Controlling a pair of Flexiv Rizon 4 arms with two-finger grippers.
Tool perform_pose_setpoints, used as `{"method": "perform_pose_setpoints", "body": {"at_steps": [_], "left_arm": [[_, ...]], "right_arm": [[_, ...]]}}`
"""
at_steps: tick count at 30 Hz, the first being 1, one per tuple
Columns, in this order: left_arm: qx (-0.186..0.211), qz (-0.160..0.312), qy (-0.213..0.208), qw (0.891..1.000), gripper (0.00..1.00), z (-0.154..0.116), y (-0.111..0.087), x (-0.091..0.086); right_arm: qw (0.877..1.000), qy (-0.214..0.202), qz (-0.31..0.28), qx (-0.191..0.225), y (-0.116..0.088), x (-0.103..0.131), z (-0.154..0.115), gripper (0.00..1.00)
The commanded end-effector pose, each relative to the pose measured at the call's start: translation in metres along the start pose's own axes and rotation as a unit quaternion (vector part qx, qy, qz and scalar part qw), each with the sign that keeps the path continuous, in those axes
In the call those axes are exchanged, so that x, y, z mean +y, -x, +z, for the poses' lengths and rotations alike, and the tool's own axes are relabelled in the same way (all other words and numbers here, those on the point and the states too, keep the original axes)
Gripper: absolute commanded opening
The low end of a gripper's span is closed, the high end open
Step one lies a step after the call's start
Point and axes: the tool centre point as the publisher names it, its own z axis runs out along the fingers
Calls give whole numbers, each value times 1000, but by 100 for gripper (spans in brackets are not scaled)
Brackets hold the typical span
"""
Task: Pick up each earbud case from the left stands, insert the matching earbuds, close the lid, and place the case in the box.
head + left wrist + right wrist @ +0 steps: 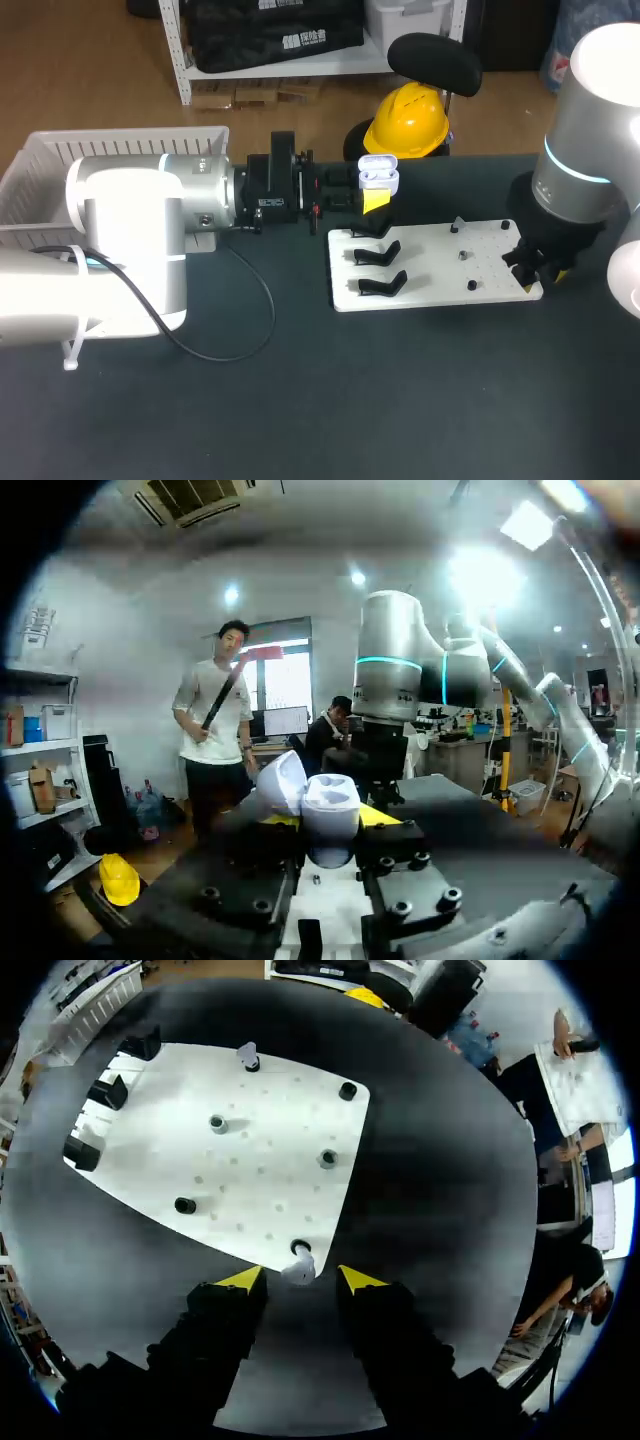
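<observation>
One case (378,173) is held just beyond the far left corner of the board (430,270), lifted clear of the stands (378,258). The left gripper (375,200) is pinched on its body from two sides. Its lid is seen standing open and, in the left wrist view, no earbud can be made out in the sockets, so the pick-up is judged done and the filling not yet begun. The right gripper (301,1278) is set at the board's near right corner with its fingers spread. An earbud (297,1269) on the corner peg lies between the yellow tips, and no contact with either tip can be made out. A second earbud (248,1055) is seen on a peg at the board's far edge. The other pegs look bare or are too small to be judged. All three stands at the board's left end appear empty, so this is taken to be the last case. The box (40,165) stands well to the left of the board. Its contents are mostly hidden by the left arm, so earlier deliveries cannot be confirmed. Grasping and inserting the earbuds, closing the lid, and boxing the case are left to do.
</observation>
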Motion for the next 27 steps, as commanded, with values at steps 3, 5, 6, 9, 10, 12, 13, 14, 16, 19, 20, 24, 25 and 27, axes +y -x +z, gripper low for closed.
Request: {"method": "perform_pose_setpoints", "body": {"at_steps": [3, 5, 6, 9, 10, 12, 13, 14, 16, 19, 20, 24, 25, 27], "left_arm": [[-3, 3, 5, 1000, 0, 0, -1, -3], [-3, 3, 5, 1000, 0, 0, -1, -3], [-3, 3, 5, 1000, 0, 0, -1, -3], [-3, 3, 5, 1000, 0, 0, -1, -3], [-3, 3, 5, 1000, 0, 0, -1, -3], [-3, 3, 5, 1000, 0, 0, -1, -3], [-3, 3, 5, 1000, 0, 0, -1, -3], [-3, 3, 5, 1000, 0, 0, -1, -3], [-3, 3, 5, 1000, 0, 0, -1, -3], [-3, 3, 5, 1000, 0, 0, -1, -3], [-3, 3, 5, 1000, 0, 0, -1, -3], [-3, 3, 5, 1000, 0, 0, -1, -3], [-3, 3, 5, 1000, 0, 0, -1, -3], [-3, 3, 5, 1000, 0, 0, -1, -3]], "right_arm": [[1000, 1, -3, 3, 3, 1, 2, 41], [1000, 1, -3, 4, 3, 1, 3, 39], [1000, 1, -3, 4, 3, 1, 3, 39], [1000, 2, -2, 5, 3, 1, 3, 38], [1000, 2, -2, 5, 3, 1, 3, 36], [1000, 2, -2, 5, 3, 1, 3, 33], [1000, 2, -3, 5, 3, 1, 4, 33], [1000, 2, -3, 5, 3, 1, 3, 30], [1000, 2, -3, 5, 3, 2, 3, 27], [1000, 3, -3, 5, 3, 2, 5, 14], [1000, 3, -4, 6, 3, 2, 6, 11], [1000, 4, -3, 7, 4, 2, 7, 0], [1000, 4, -3, 7, 4, 2, 7, 0], [1000, 4, -3, 7, 4, 2, 7, 0]]}}
